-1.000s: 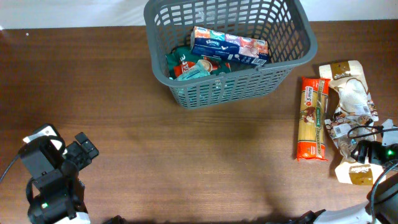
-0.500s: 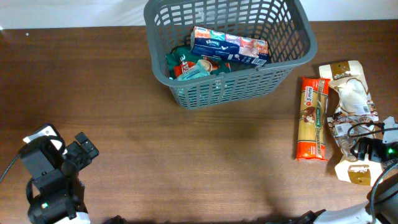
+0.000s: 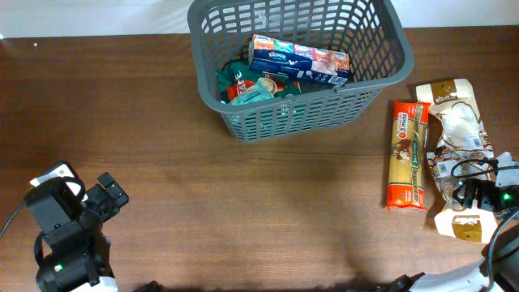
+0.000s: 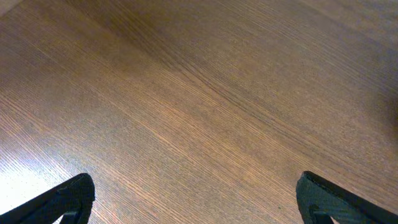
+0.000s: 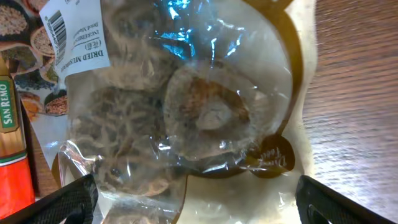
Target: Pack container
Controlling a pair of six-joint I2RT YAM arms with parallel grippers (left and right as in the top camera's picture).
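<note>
Groceries sit in two groups on the brown wooden desk (image 3: pixel 243 203). At the far edge, near the middle, stands the container (image 3: pixel 324 109), a dark grey slotted basket, upright and turned a little askew. Inside it a blue tissue pack (image 3: pixel 298 58) lies across the top of the load, with a green packet (image 3: pixel 242 85) lower down toward the left wall. Well to the right of the basket a spaghetti packet (image 3: pixel 407 154) lies flat on the desk, its orange end toward the near edge. Just beside it, further right, is a pale pouch (image 3: pixel 456 122) with a brown top, and a clear-windowed mushroom bag (image 5: pixel 199 118) overlaps that pouch's near end.

The right hand (image 5: pixel 199 202) hangs over the mushroom bag with its jaws spread wide. Its two black fingertips (image 5: pixel 68 199) show at the lower corners of the wrist view, one on either side of the bag, and it has hold of nothing. Whether the tips touch the plastic I cannot tell. The spaghetti packet's edge runs along that view's left border.

The left hand (image 4: pixel 199 199) is at the near left of the desk, well away from the basket and the packets. Its jaws are also fully apart, over bare wood grain, gripping nothing.
</note>
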